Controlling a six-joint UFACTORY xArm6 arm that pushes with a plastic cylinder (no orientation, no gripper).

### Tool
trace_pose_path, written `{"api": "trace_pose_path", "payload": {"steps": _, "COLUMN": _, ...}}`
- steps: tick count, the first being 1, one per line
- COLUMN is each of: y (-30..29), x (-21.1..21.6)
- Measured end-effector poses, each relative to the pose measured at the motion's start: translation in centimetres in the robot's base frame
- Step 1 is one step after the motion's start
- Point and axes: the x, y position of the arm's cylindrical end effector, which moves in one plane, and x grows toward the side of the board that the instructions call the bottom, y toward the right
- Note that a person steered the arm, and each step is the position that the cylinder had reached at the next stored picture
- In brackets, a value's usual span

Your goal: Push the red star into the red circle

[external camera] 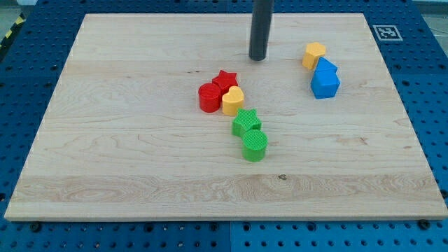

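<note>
The red star (225, 79) sits near the board's middle, touching the red circle (208, 97) at its lower left. A yellow heart (233, 101) touches both from the right. My tip (257, 57) is on the board above and to the right of the red star, a short gap away from it, touching no block.
A green star (246, 121) and a green circle (255, 145) sit just below the yellow heart. A yellow block (314, 54) and a blue block (325, 78) sit at the upper right. The wooden board (105, 140) lies on a blue perforated table.
</note>
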Motion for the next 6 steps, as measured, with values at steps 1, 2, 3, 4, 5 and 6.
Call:
{"api": "trace_pose_path", "payload": {"steps": 1, "y": -0.1, "x": 2.7}}
{"api": "trace_pose_path", "payload": {"steps": 2, "y": -0.4, "x": 5.2}}
{"api": "trace_pose_path", "payload": {"steps": 3, "y": -3.7, "x": 5.9}}
{"api": "trace_pose_path", "payload": {"steps": 4, "y": -5.2, "x": 7.0}}
{"api": "trace_pose_path", "payload": {"steps": 5, "y": -5.4, "x": 8.4}}
{"api": "trace_pose_path", "payload": {"steps": 6, "y": -6.5, "x": 10.0}}
